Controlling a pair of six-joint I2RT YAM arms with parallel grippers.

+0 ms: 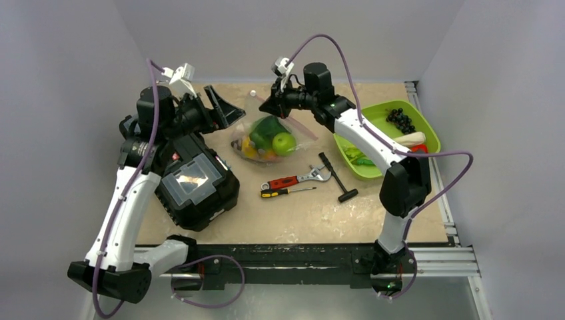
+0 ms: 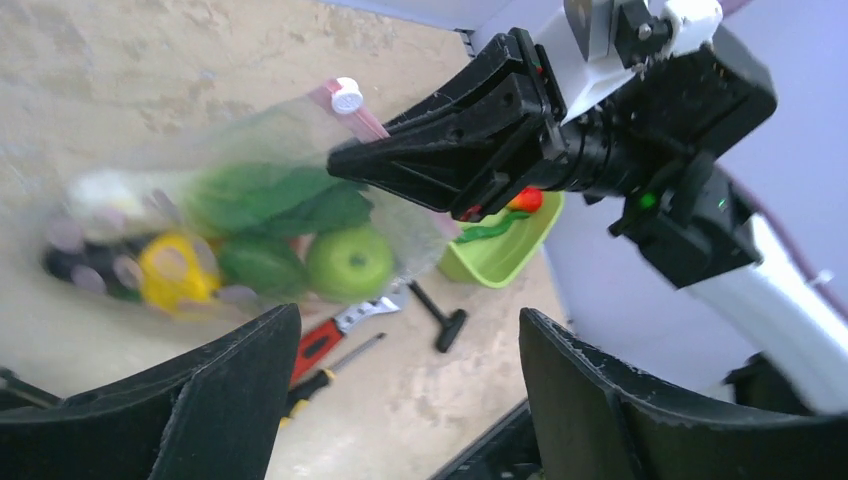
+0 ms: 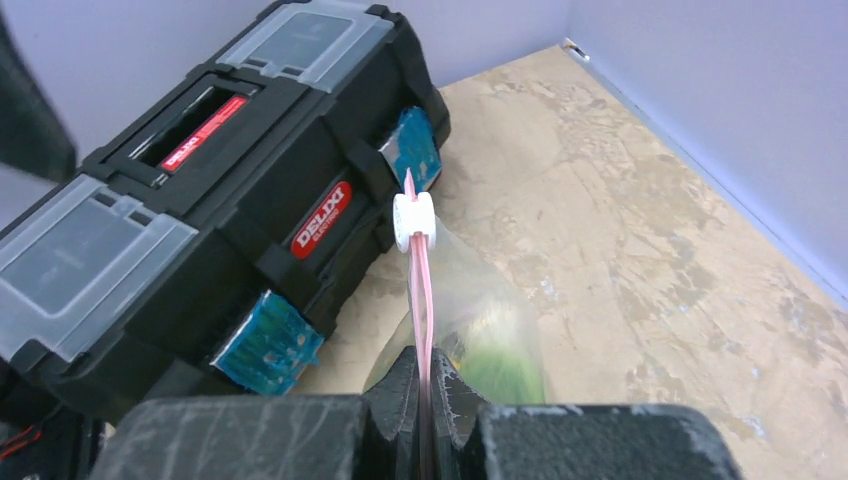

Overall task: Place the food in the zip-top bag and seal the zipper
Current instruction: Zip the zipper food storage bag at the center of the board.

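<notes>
Pinching the zipper [image 3: 424, 300] flat, the right gripper [image 3: 425, 385] is clamped on the pink strip, probably so the white slider [image 3: 414, 222] has a taut track to run along. The zip-top bag [image 1: 266, 133] lies mid-table beside the black toolbox [image 1: 196, 183], with the green apple [image 1: 284, 143] inside. The left gripper [image 2: 410, 390] hangs nearby, spread wide and empty. The dark grapes [image 1: 402, 120] sit in the lime-green tray [image 1: 383, 117].

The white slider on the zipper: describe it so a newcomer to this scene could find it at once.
Right of the black toolbox, at mid-table, lies the clear bag of toy food. Its pink zipper strip is pinched by the right gripper. The slider is the small white clip at the strip's end towards the toolbox, the only white part on that pink line.
</notes>
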